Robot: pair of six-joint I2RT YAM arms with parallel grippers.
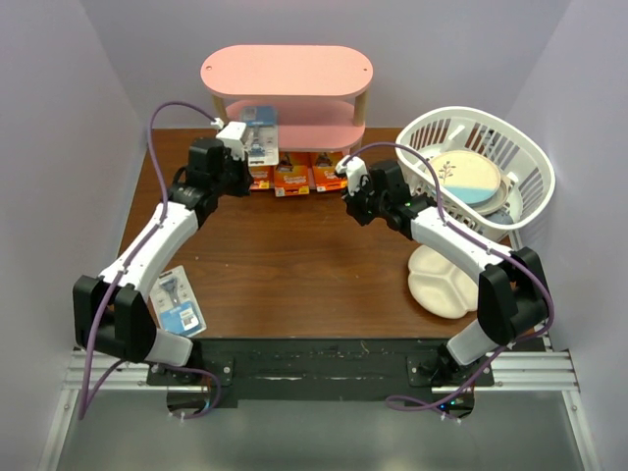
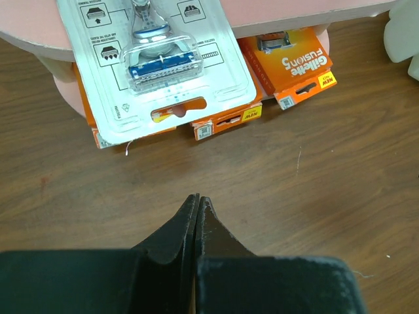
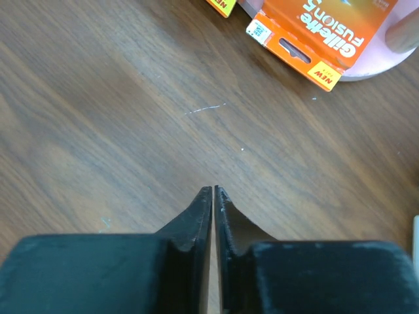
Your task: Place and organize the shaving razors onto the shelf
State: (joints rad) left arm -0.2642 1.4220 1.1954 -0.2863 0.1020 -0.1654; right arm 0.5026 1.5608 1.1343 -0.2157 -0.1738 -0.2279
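Observation:
The pink shelf (image 1: 287, 74) stands at the back centre. Three orange razor packs (image 1: 291, 177) lie side by side on its bottom tier, also in the left wrist view (image 2: 294, 65). One white-and-blue blister pack (image 2: 154, 62) lies on the middle tier and overhangs its front edge. A second blister pack (image 1: 179, 302) lies on the table by the left arm's base. My left gripper (image 2: 198, 199) is shut and empty, just in front of the shelf's left end (image 1: 245, 172). My right gripper (image 3: 213, 191) is shut and empty over bare wood, near the rightmost orange pack (image 3: 321, 33).
A white slatted basket (image 1: 491, 157) holding a plate stands at the back right. A white divided plate (image 1: 442, 280) lies on the table by the right arm. Purple walls close in both sides.

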